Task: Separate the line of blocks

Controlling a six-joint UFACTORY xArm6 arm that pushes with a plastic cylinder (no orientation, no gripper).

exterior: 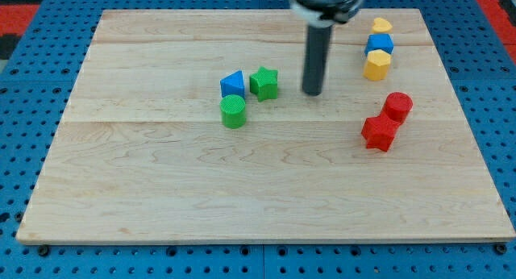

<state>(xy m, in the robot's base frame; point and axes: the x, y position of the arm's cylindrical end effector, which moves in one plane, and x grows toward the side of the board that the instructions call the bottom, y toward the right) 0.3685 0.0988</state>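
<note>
The tabletop is a pale wooden board; its front portion, nearest the camera, carries no blocks.

Nearest the camera among the blocks is a red pair, lying toward the view's right and bottom of my tip: a red star-like block and a red cylinder, touching one another.

The hand on this arm is a plain dark rod with nothing to open or close, and it holds nothing. My tip stands on the board, apart from every block.

Just to the view's left of my tip is a green star, near but not touching. Beyond it, farther left, a blue triangular block sits close to the star, and a green cylinder sits directly below the blue one.

The line of blocks lies to the view's right and top of my tip, well apart from it: a yellow block at the top, a blue block in the middle, and a yellow hexagonal block at the bottom, each touching the next.
</note>
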